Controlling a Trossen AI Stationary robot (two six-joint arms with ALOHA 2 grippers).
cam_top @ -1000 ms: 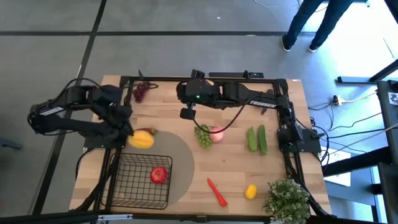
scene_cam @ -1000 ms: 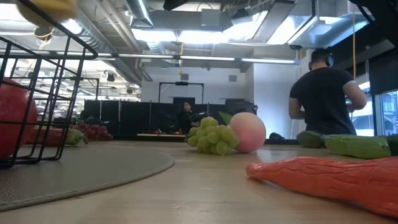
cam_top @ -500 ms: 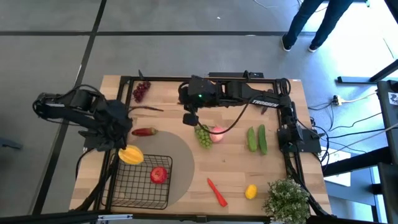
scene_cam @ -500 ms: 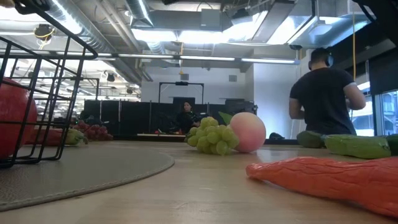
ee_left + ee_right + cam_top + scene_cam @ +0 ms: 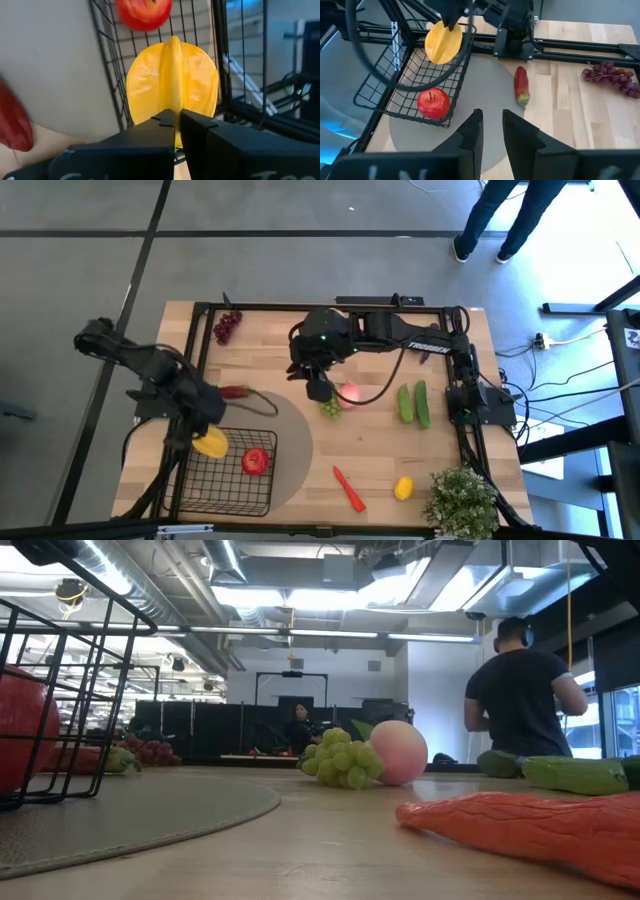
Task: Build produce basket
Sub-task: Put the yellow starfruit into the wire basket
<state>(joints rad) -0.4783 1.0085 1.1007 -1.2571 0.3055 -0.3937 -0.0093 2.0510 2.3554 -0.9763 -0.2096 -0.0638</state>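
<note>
The black wire basket (image 5: 225,472) stands on a round tan mat (image 5: 292,442) near the table's front left, with a red apple (image 5: 255,461) inside it. My left gripper (image 5: 203,423) is shut on a yellow ridged fruit (image 5: 210,444) above the basket's far left corner. My right gripper (image 5: 320,389) hangs open over the green grapes (image 5: 328,409) and pink peach (image 5: 350,394), with nothing between its fingers (image 5: 472,131). A red chili (image 5: 235,392) lies on the table just beyond the mat. My left gripper pinches the yellow fruit between its two fingers on one raised ridge (image 5: 173,102), at the end nearest the wrist. The fingers come slanting down from the table's far left side. The fruit hangs below them, lifted clear over the basket's rim (image 5: 465,50).
Purple grapes (image 5: 227,327) lie at the far left. Two green cucumbers (image 5: 413,403) lie right of the peach. An orange-red carrot (image 5: 349,488), a lemon (image 5: 403,488) and a bushy plant (image 5: 462,500) stand near the front right. A person (image 5: 520,700) stands beyond the table.
My left gripper has swung with the yellow fruit from beside the red chili toward the table's near edge and a little down, now over the basket's far left corner; the chili shows uncovered. My right gripper has turned and gone toward the green grapes.
</note>
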